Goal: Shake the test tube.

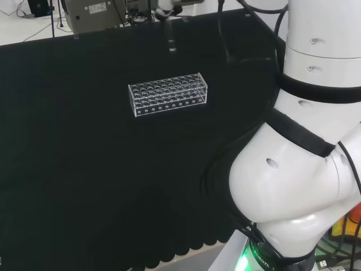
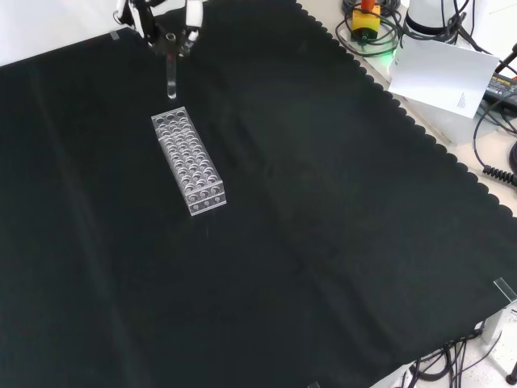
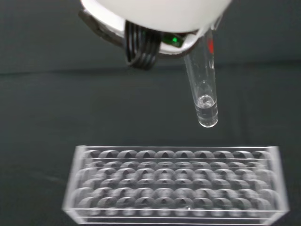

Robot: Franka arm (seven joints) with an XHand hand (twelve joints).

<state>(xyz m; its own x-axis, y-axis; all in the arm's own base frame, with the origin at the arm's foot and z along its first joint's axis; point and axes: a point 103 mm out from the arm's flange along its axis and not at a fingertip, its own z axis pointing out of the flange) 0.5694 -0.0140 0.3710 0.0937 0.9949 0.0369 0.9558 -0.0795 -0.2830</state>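
Tube (image 2: 171,79) hangs upright in the air above the cloth (image 2: 323,242), pinched at its upper end by the hand (image 2: 166,24), whose black and white fingers curl in around it at the top edge of the front view. Its rounded bottom end is clear of everything, just above and beyond the far end of the rack (image 2: 188,160). In the wrist view the tube (image 3: 203,89) is clear and tilts slightly, with a little clear liquid at its rounded end, and the rack (image 3: 176,186) lies below it. In the head view the tube (image 1: 171,39) shows as a thin pale shape near the far edge of the bench, beyond the rack (image 1: 168,94).

The rack is a clear block with rows of round holes; I can make out no tubes standing in it. It lies alone on the black cloth, which covers the whole bench and ends in a scalloped edge along the right side of the front view. Past that edge lie a white sheet of paper (image 2: 440,77), coiled black cables (image 2: 497,129), and a yellow and red device (image 2: 365,16). In the head view the white arm (image 1: 304,147) fills the right side, and a grey box (image 1: 93,14) sits beyond the bench's far edge.
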